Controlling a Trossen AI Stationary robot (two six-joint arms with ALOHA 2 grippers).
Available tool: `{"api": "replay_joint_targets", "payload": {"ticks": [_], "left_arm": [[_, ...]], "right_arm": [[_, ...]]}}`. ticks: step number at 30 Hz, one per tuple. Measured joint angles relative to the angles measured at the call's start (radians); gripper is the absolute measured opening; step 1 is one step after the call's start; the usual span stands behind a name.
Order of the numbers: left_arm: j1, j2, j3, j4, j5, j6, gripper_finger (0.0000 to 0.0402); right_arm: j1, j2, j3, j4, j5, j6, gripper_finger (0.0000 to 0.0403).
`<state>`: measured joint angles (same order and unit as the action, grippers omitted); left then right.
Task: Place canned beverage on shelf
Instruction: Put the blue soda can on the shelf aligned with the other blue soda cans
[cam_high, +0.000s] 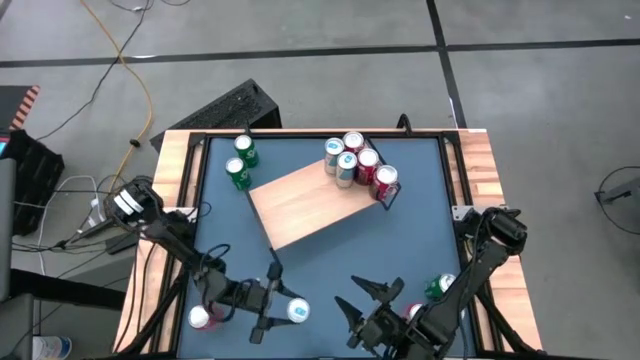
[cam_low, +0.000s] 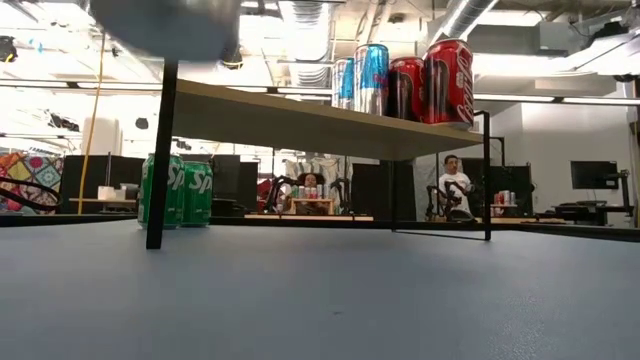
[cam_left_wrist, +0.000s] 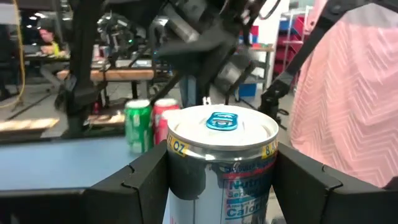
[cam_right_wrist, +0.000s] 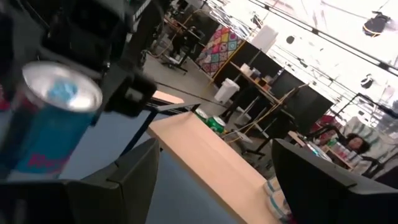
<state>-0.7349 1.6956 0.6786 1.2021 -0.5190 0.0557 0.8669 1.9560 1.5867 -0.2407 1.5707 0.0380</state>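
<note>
- Two grippers sit at the near edge of the table; the left gripper is clamped on a blue-and-white can, its fingers pressed against both sides of the can in the left wrist view, the can's blue pull tab facing the camera
- Beyond that gripper and well apart from it stands the shelf, a light wood board on thin black legs, turned at an angle on the blue tabletop
- Five cans, blue and red, are grouped on the end of the shelf farthest from the left gripper; in the low view they stand upright on the board
- Two green cans stand on the tabletop past the shelf's other end, far ahead of the left gripper
- Just beside the left gripper, on its outer side, lies a pink-red can
- The right gripper hangs with its fingers spread wide and nothing between them; the shelf lies ahead of it; a green can and a red can stand close behind it
</note>
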Motion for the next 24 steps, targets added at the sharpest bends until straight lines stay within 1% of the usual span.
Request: {"api": "replay_joint_targets", "payload": {"ticks": [3,6,9,11,16,19,24], "left_arm": [[-0.006,0.047,-0.093,0.123,-0.027,-0.046,0.0218],[-0.006,0.081,-0.140,0.209,-0.025,-0.051,0.0218],[-0.004,0.094,-0.148,0.206,-0.025,-0.052,0.0218],[0.002,0.114,-0.150,0.204,-0.003,-0.053,0.0218],[0.020,0.182,-0.149,0.293,0.132,-0.090,0.0218],[0.038,0.221,-0.149,0.346,0.256,-0.110,0.0218],[0.096,0.223,-0.162,0.321,0.402,-0.173,0.0218]], "right_arm": [[0.001,0.000,0.000,0.010,0.000,0.000,0.0308],[0.002,0.000,0.000,0.012,0.000,0.000,0.0308],[-0.006,0.001,0.000,0.011,-0.001,0.027,0.0308],[-0.013,0.001,0.000,0.011,-0.009,0.053,0.0308],[-0.037,0.001,0.000,0.010,-0.104,0.094,0.0308],[-0.053,0.001,0.000,0.010,-0.171,0.095,0.0308],[-0.071,0.001,0.000,0.011,-0.217,0.095,0.0308]]}}
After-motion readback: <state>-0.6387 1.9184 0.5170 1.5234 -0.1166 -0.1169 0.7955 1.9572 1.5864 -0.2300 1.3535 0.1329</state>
